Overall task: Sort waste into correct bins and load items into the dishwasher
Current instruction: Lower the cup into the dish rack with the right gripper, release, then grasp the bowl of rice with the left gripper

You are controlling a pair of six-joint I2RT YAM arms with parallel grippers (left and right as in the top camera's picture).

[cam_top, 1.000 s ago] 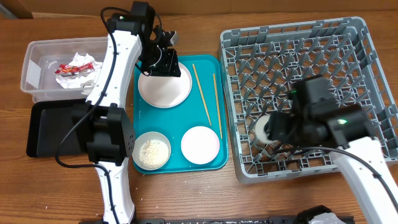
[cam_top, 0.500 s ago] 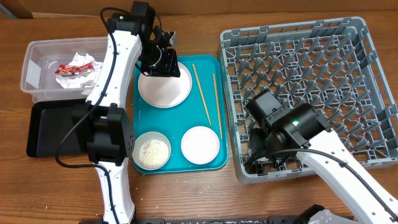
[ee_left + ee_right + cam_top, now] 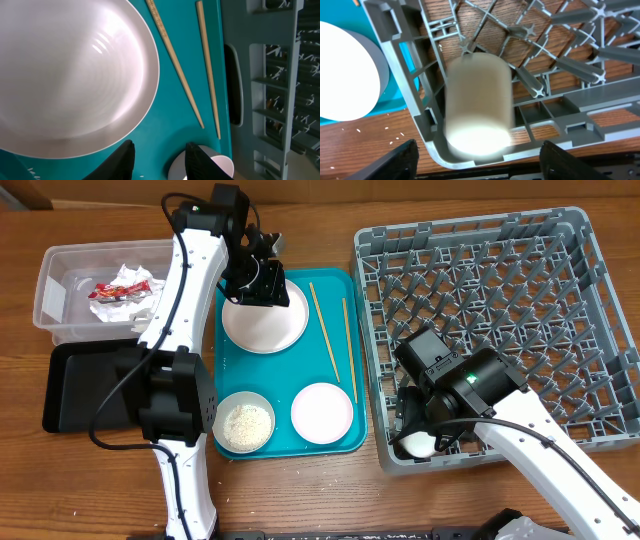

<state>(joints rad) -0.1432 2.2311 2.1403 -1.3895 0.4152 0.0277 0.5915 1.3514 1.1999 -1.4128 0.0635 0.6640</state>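
The white cup (image 3: 479, 105) lies blurred in the near-left corner of the grey dishwasher rack (image 3: 500, 280), between the wide-apart fingers of my open right gripper (image 3: 482, 162) and touching neither. From overhead the cup (image 3: 417, 445) peeks out under the right gripper (image 3: 412, 430). My left gripper (image 3: 160, 160) hovers open over the teal tray, above the plate's edge, with nothing held between its fingers. Two chopsticks (image 3: 325, 330) lie on the tray. A bowl of rice (image 3: 246, 423) and an empty bowl (image 3: 322, 412) sit at its near end.
The clear tub (image 3: 60, 290) at far left holds crumpled wrappers (image 3: 120, 288). The black tray (image 3: 75, 385) sits just in front of it. Loose rice grains (image 3: 350, 131) dot the wood beside the rack corner. The teal tray (image 3: 335, 290) lies between the left arm and the rack.
My right arm swung to the rack's near-left corner, its jaws opened wider, and the cup left them and dropped into the corner. The left arm stayed put.
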